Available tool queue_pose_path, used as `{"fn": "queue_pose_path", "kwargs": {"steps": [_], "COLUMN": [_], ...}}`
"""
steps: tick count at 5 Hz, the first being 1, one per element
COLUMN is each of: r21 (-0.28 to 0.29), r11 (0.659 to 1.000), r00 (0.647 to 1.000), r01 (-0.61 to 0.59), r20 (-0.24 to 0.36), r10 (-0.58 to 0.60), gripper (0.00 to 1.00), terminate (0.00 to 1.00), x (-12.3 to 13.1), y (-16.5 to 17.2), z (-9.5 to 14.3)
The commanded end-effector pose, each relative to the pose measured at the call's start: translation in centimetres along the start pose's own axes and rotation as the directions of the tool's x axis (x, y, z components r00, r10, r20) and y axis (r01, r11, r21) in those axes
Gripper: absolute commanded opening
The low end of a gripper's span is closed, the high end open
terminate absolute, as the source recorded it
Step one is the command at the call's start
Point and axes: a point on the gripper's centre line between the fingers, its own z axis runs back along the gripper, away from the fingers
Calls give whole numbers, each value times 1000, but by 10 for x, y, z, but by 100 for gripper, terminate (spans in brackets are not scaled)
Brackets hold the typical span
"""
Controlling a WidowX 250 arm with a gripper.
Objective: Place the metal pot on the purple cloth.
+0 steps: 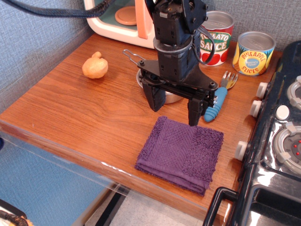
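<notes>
The purple cloth (181,153) lies folded near the table's front edge, right of centre. The metal pot (170,98) sits on the table just behind the cloth, mostly hidden by my arm; its thin wire loop handle (133,56) sticks out to the back left. My gripper (175,112) hangs open and empty, its two black fingers spread, one (154,99) over the pot's front and the other (195,112) just above the cloth's far edge.
A yellowish toy food piece (95,66) lies at the left. A blue-handled fork (219,96) lies right of the pot. Two printed cans (215,37) (254,52) stand at the back. A toy stove (277,141) fills the right. A white toy appliance (120,19) stands at the back.
</notes>
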Motion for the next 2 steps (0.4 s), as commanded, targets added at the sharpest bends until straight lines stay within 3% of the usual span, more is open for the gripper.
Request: {"fn": "queue_pose_path", "kwargs": {"steps": [1, 2], "r21": [0, 2], "r11": [1000, 999], "r00": [1000, 999], "r01": [0, -40], "r20": [0, 23], "r10": [0, 39], "gripper": [100, 100], "terminate": [0, 0], "x": [0, 26], "y": [0, 8], "z": [0, -2]}}
